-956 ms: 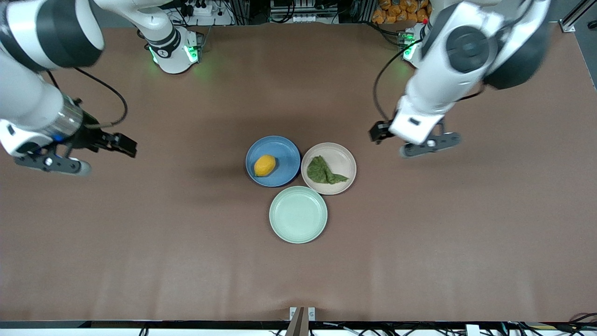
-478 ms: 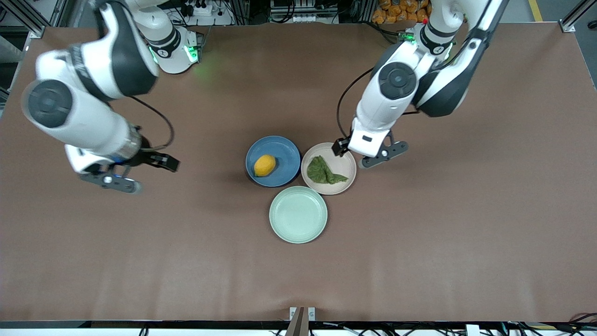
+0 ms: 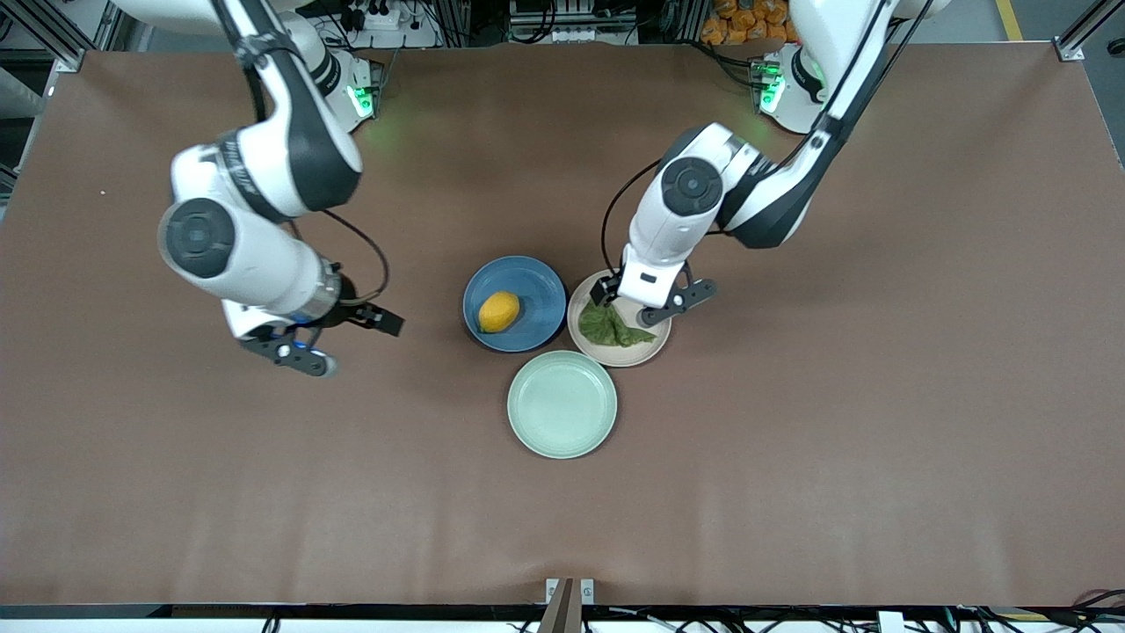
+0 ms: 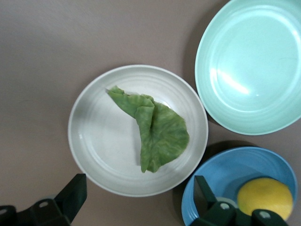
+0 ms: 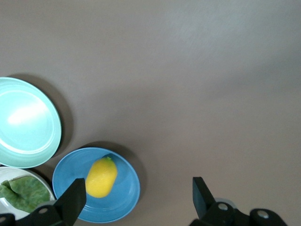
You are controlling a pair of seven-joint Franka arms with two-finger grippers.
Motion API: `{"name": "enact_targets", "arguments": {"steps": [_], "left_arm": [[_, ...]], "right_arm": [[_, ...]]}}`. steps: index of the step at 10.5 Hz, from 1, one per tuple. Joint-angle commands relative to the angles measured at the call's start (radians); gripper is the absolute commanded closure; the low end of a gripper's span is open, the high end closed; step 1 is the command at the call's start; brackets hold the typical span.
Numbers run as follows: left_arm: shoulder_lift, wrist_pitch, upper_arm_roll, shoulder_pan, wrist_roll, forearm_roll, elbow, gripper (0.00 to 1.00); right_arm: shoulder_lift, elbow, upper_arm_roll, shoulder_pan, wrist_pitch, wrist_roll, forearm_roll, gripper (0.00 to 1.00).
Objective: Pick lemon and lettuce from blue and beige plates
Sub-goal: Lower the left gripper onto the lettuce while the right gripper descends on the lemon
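While the lemon [image 3: 498,312] sits on the blue plate [image 3: 536,281] at frame centre and the lettuce [image 3: 615,327] lies on the beige plate [image 3: 646,350] beside it, the left gripper [image 3: 646,303] hovers over the lettuce, fingers spread; the right gripper [image 3: 303,338], also spread, hangs mid-left over bare table [image 3: 791,440].

Robot lab: aluminium framing [image 3: 53,31], cables [image 3: 571,22], brown-covered table [image 3: 791,440].

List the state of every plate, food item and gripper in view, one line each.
lemon: lying on the blue plate, untouched.
lettuce: folded leaf on the beige plate, untouched.
mint-green plate: empty.
left gripper: open, over the beige plate.
right gripper: open, over bare table beside the blue plate.
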Motion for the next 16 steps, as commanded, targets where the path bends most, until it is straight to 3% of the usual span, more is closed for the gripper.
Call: {"name": "enact_targets", "arguments": {"steps": [1, 7, 9, 12, 14, 16], "left_arm": [[0.062, 0.057, 0.007, -0.018, -0.046, 0.050, 0.014, 0.00], [0.149, 0.144, 0.011, -0.035, -0.047, 0.094, 0.017, 0.02], [0.160, 0.144, 0.011, -0.035, -0.048, 0.122, 0.017, 0.12], [0.186, 0.144, 0.014, -0.055, -0.047, 0.130, 0.030, 0.22], [0.212, 0.144, 0.014, -0.057, -0.047, 0.137, 0.047, 0.32], [0.218, 0.144, 0.014, -0.057, -0.047, 0.157, 0.049, 0.53]], "right_arm": [[0.033, -0.034, -0.005, 0.062, 0.074, 0.106, 0.012, 0.00], [0.177, -0.032, -0.005, 0.146, 0.241, 0.166, 0.015, 0.00], [0.211, -0.034, -0.004, 0.156, 0.273, 0.166, 0.026, 0.00], [0.239, -0.032, -0.005, 0.170, 0.289, 0.201, 0.138, 0.00], [0.266, -0.032, -0.005, 0.189, 0.321, 0.262, 0.141, 0.00], [0.294, -0.032, -0.005, 0.215, 0.345, 0.304, 0.141, 0.00]]}}
